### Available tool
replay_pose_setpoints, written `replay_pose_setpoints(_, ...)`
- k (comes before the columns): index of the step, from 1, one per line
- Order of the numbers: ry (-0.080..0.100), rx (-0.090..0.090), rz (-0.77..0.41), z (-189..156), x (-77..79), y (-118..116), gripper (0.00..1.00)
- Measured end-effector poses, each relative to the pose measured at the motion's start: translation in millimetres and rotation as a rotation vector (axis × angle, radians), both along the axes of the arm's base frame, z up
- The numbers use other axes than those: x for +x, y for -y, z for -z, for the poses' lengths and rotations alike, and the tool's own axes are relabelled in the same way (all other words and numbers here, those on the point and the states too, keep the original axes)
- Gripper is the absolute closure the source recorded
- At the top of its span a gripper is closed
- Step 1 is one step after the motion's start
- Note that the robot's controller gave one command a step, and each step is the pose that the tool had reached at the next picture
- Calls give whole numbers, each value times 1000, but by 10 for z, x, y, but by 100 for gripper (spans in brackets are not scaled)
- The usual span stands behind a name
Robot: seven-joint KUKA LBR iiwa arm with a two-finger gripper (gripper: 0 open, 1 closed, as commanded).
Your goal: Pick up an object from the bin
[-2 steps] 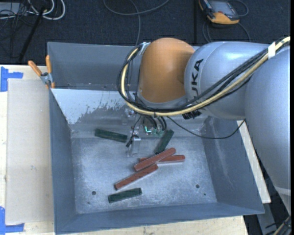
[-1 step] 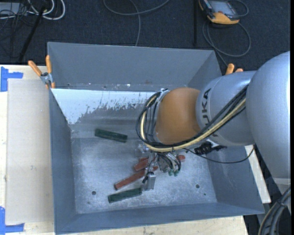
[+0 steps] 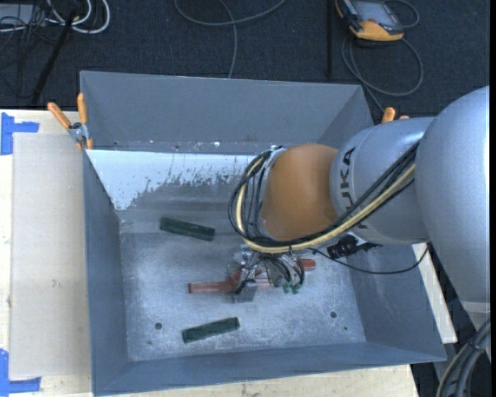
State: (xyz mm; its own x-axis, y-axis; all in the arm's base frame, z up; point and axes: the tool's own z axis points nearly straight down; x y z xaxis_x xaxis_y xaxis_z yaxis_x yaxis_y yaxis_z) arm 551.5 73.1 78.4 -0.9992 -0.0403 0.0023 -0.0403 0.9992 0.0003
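Note:
My gripper (image 3: 250, 286) is low in the middle of the bin, right over a reddish-brown bar (image 3: 208, 288) that lies flat on the floor. The bar's left end sticks out from under the fingers, and a short reddish piece (image 3: 307, 264) shows on the gripper's right side. A dark green bar (image 3: 187, 228) lies up and to the left of the gripper, near the back slope. A second dark green bar (image 3: 210, 330) lies below and to the left, near the front wall.
The arm with its orange cover and looped cables reaches in from the right and hides the bin's right middle. Bare floor lies to the left of the bars and along the front right.

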Motion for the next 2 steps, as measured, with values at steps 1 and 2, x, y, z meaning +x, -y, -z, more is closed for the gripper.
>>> replay_pose_setpoints(1,9,2,-45,-1146,-143,-315,100)
replay_pose_setpoints(2,11,1,-48,-2342,-160,-345,100)
